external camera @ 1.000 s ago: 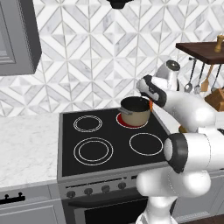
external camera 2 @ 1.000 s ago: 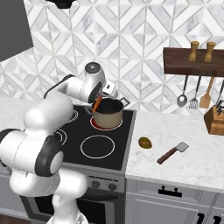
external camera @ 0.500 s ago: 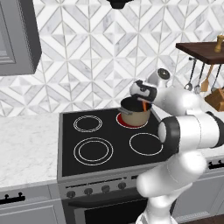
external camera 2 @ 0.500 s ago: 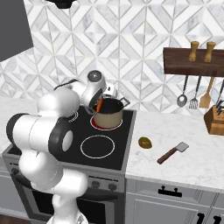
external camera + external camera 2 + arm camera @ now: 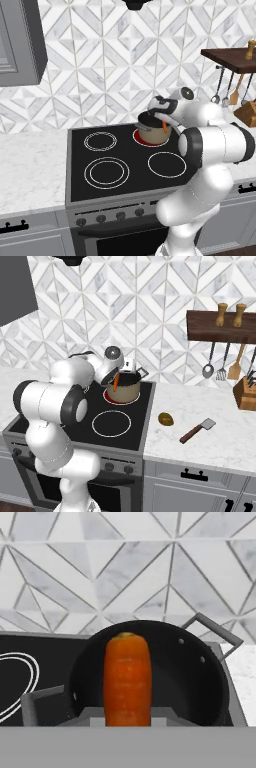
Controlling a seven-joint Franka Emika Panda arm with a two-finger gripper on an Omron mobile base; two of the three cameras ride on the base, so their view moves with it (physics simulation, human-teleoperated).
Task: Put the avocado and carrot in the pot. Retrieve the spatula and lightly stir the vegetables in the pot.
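The tool point(image 5: 116, 377) is clamped on the carrot point(image 5: 116, 382) and holds it at the near side of the pot, not yet over the mouth. In the hand view the carrot point(image 5: 127, 679) stands up from between the fingertips, and the dark inside of the pot point(image 5: 200, 682) lies just behind it; nothing can be seen inside yet.

Compared with one second ago, the arm has swung in closer to the pot. The carrot was then already at the pot's near side, and it is still about there, with its tip pointing down. The pot itself has stayed on the back burner of the stove point(image 5: 125, 172), where the ring under it glows red.

This means the first placing is not yet finished: the carrot must still be raised and moved in over the pot before the release.

The rest of the task is not begun. A small brown-green piece, likely the avocado point(image 5: 166, 419), lies on the counter point(image 5: 210, 451) to the right of the stove. The spatula point(image 5: 197, 430) lies near it, untouched.
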